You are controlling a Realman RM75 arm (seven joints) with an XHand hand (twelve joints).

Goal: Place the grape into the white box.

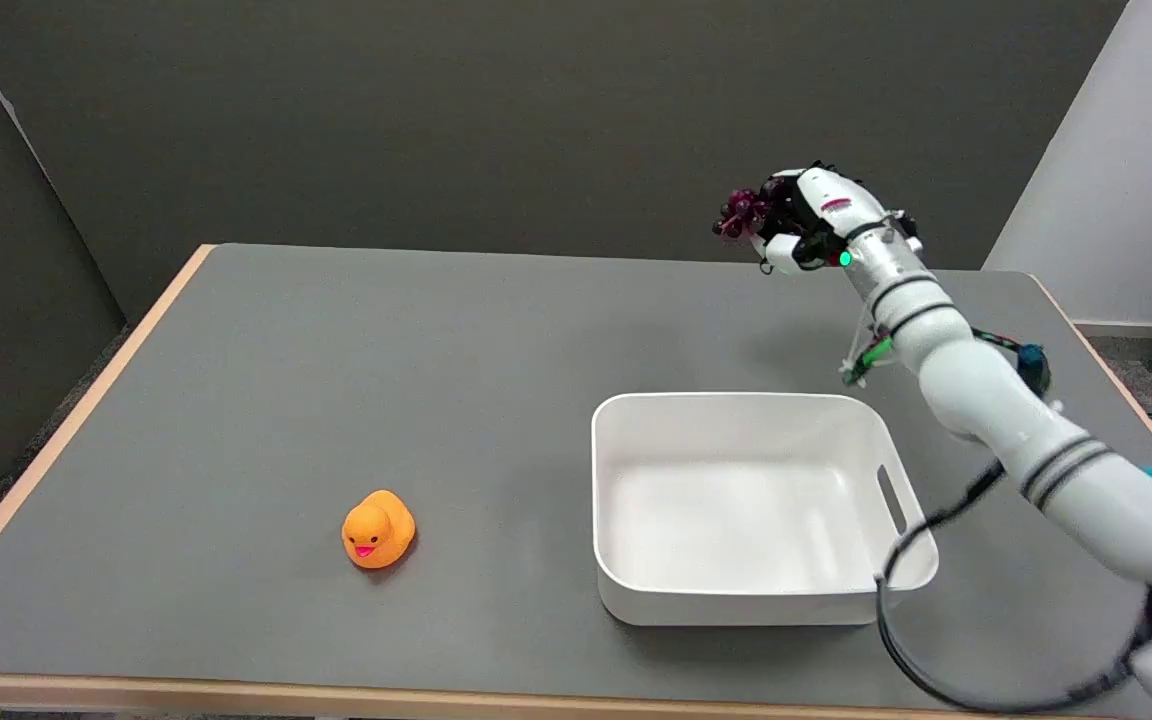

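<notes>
Head view, single frame.

Right hand (804,225), black-and-white, many-fingered: raised in the air over the far side of the table, at the end of the white right arm (976,385), which reaches in from the lower right and slopes up and away. Fingers are curled around a dark purple bunch of grapes (742,214); the hand grips it. Most of the bunch sticks out from the hand on the side pointing toward picture left; the rest is hidden among the fingers. How each finger lies on the fruit cannot be made out. A green light shows on the wrist just behind the hand.

Grape position: held aloft, clear of the table surface, not in the box.

White rectangular plastic box (626,590) with rounded corners and a slot handle in its right wall: sits on the table below and nearer the camera than the hand, well apart from it. The interior shows only its white floor. The forearm passes beside the box's far right corner, and a black cable (901,655) from the arm loops down in front of the box's near right corner.

Orange rubber duck (377,530) with a pink beak: stands upright on the table, far from the hand, out to the picture-left of the box and toward the near edge.

Grey table (336,380) with a light wooden rim; a faint shadow lies on it under the hand and wrist. Dark wall behind.
</notes>
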